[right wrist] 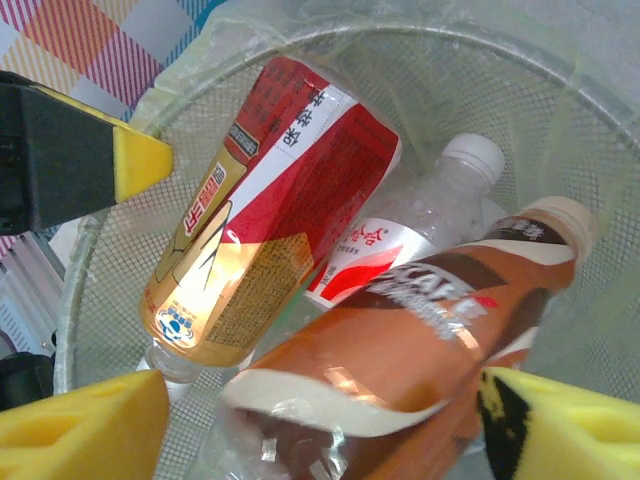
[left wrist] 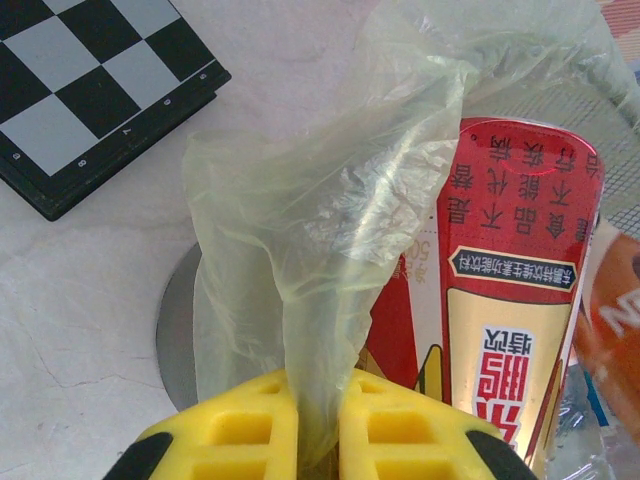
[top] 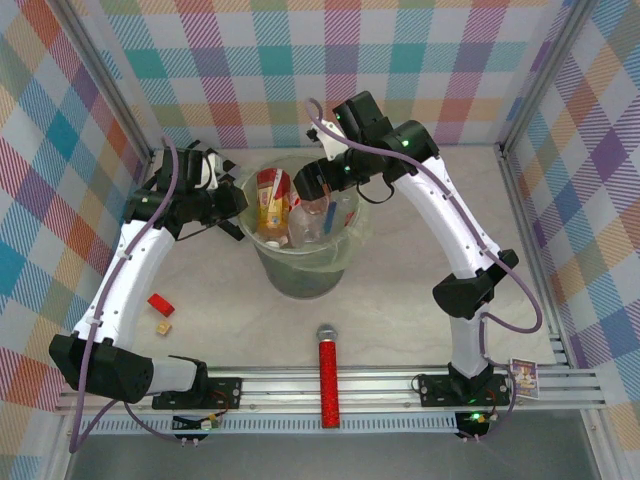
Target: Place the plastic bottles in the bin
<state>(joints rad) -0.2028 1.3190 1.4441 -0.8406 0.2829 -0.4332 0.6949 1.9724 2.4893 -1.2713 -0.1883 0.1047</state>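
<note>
Top view: bin (top: 300,275) at frame centre on surface (top: 400,310), bottles inside, red microphone (top: 328,385) lower centre.
Left wrist view adds: left gripper (left wrist: 318,445) clenched on liner (left wrist: 320,230), checkerboard (left wrist: 90,90) upper left.
Right wrist view: right gripper (right wrist: 320,430) spread, closing. Brown-labelled bottle (right wrist: 420,330) lies between pads, red-labelled bottle (right wrist: 270,220) and clear bottle (right wrist: 425,215) beside it in bin.
</note>
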